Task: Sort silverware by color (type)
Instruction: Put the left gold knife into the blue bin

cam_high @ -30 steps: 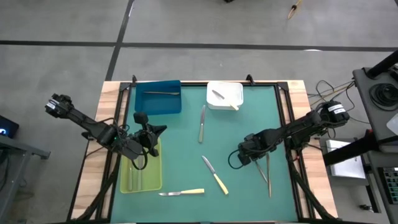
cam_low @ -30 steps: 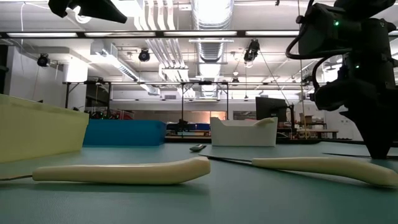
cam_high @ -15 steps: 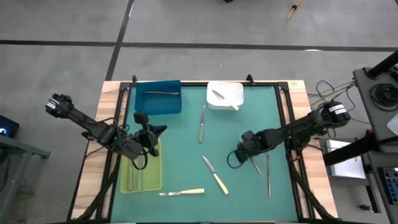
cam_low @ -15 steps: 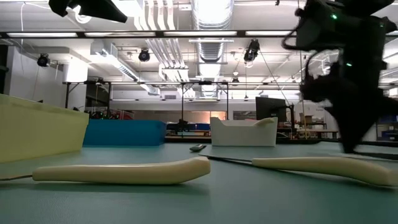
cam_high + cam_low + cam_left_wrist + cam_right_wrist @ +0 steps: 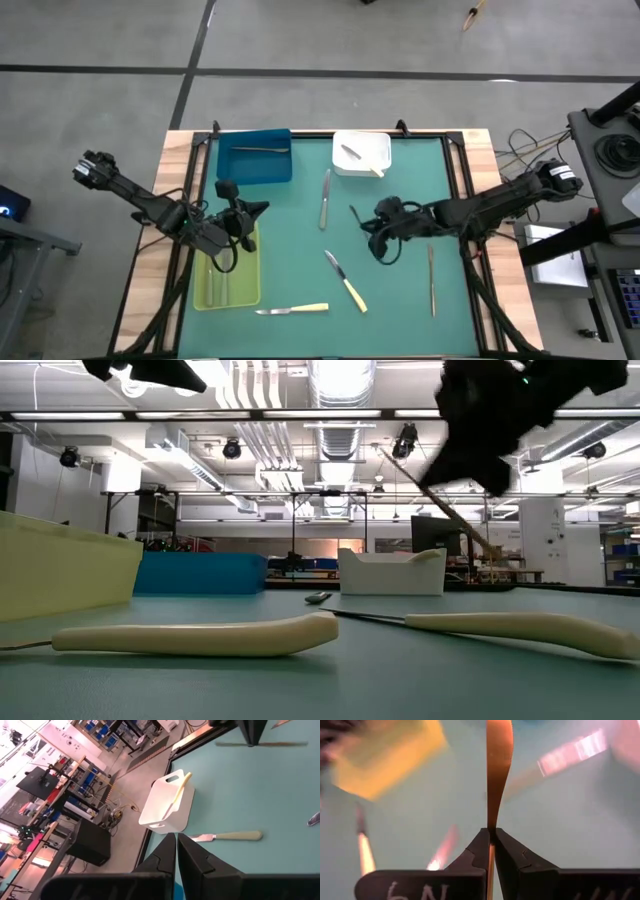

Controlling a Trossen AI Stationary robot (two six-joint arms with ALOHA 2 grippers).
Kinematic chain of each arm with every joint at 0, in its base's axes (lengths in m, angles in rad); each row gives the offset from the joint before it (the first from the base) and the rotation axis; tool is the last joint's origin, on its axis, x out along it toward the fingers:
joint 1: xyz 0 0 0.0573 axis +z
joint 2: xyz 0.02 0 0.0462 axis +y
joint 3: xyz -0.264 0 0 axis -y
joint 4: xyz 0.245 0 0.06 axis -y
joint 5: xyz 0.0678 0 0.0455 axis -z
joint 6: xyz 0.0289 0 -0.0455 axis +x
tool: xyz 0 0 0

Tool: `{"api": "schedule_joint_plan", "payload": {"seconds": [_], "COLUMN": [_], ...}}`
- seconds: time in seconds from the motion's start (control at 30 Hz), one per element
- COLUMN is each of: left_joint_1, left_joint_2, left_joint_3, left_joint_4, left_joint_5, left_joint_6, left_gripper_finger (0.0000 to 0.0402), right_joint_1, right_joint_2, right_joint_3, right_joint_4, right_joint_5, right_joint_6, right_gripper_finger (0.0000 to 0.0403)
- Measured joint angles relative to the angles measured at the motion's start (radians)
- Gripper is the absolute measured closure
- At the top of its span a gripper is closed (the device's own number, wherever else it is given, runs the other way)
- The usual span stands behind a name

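Seen from above, a green table mat point(image 5: 390, 300) carries three trays along its far and left parts: a blue tray point(image 5: 255, 160), a white tray point(image 5: 362, 155) just to the blue one's right, and a yellow-green tray point(image 5: 226, 275) nearer than the blue tray on the left. The right gripper point(image 5: 374, 225), below and slightly right of the white tray, has its fingers pressed together partway along a slim metal utensil point(image 5: 498, 765), lifted clear of the mat with one end point(image 5: 354, 211) pointing toward the white tray. The left gripper point(image 5: 248, 213) hangs over the yellow-green tray's far end, fingers pressed together on nothing. Other silverware lies loose: a grey piece point(image 5: 325, 198) left of the white tray's near edge, two yellow-handled knives point(image 5: 346, 281) point(image 5: 293, 310) well nearer, and another grey piece point(image 5: 431, 281) to the right. Judging the carry, the pinch is partway along, but the piece may still swing; moving smoothly, matching it to the tray of like pieces, and lowering it inside the walls before opening would serve best.
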Motion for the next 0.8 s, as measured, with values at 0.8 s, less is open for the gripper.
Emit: {"api": "schedule_joint_plan", "payload": {"seconds": [0.8], "left_joint_1": [0.323], "left_joint_2": [-0.060], "left_joint_3": [0.000], "left_joint_4": [0.314], "left_joint_5": [0.262], "left_joint_6": [0.411], "left_gripper_finger": [0.0402], "right_joint_1": [-0.375], "right_joint_2": [0.238], "right_joint_3": [0.210], "right_joint_4": [0.833], "right_joint_5": [-0.463], "right_joint_6": [-0.778], "right_gripper_finger": [0.0394]}}
